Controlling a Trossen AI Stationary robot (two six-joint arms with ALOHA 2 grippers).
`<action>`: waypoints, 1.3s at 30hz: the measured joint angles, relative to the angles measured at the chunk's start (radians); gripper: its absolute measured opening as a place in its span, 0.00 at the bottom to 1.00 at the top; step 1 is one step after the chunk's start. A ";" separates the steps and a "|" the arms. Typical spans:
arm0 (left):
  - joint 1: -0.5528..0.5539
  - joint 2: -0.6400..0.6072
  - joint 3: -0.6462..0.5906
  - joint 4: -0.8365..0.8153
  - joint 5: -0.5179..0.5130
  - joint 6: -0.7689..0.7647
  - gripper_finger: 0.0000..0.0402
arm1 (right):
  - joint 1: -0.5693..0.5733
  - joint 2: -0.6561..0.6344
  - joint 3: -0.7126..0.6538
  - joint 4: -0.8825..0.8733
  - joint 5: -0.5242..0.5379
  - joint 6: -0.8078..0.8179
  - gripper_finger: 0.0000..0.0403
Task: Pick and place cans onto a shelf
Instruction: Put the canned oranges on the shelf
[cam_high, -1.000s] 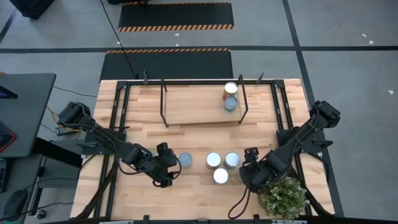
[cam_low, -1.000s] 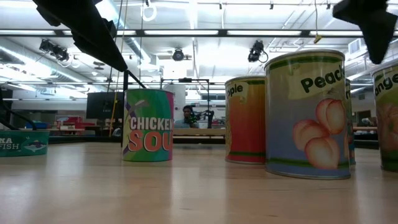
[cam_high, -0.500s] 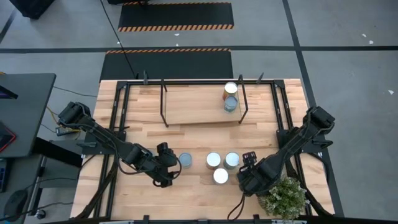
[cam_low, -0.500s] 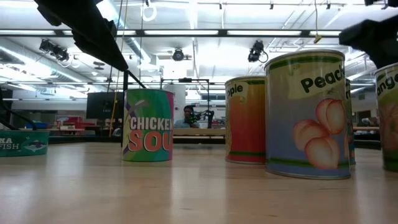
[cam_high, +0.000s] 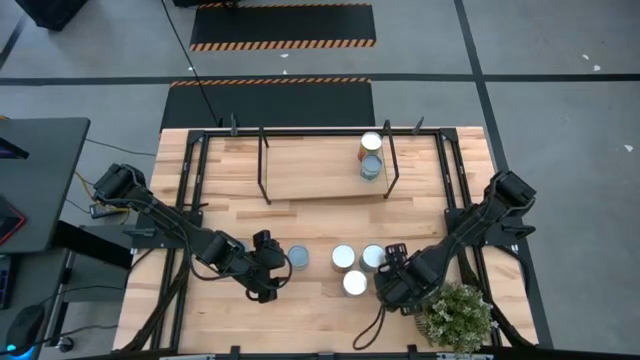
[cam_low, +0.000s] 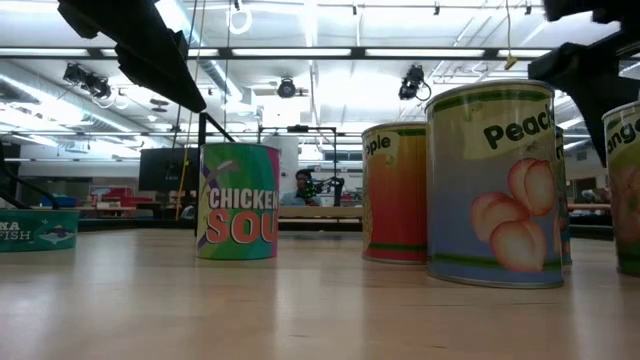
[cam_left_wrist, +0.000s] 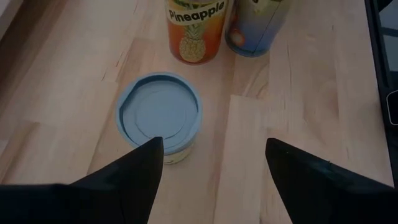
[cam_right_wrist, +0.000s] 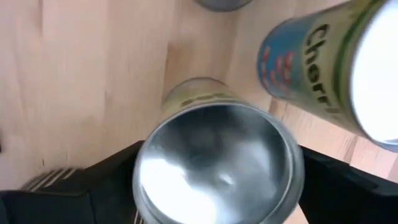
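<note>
Our right gripper (cam_right_wrist: 217, 186) sits spread around the silver-topped can (cam_right_wrist: 217, 165) beside the plant (cam_high: 455, 315). We'd centre it, then squeeze. Left gripper (cam_left_wrist: 211, 168) waits, spread.

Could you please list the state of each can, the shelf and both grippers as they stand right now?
Shelf: two cans upright at its right end.
Blue-lidded can: upright on the table, ungripped.
Three-can cluster: upright on the table.
Left gripper: open, beside the blue-lidded can.
Right gripper: open, straddling the silver-topped can.
</note>
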 joint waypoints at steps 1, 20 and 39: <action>0.000 0.000 0.000 0.000 0.000 0.000 0.72 | -0.005 0.000 0.000 0.000 -0.004 0.010 0.90; 0.000 0.000 0.000 0.000 0.000 0.001 0.72 | -0.129 -0.026 0.123 -0.404 0.074 -0.062 0.81; 0.000 0.000 0.000 0.000 -0.001 0.004 0.72 | -0.594 -0.058 0.202 -0.104 0.192 -0.187 0.82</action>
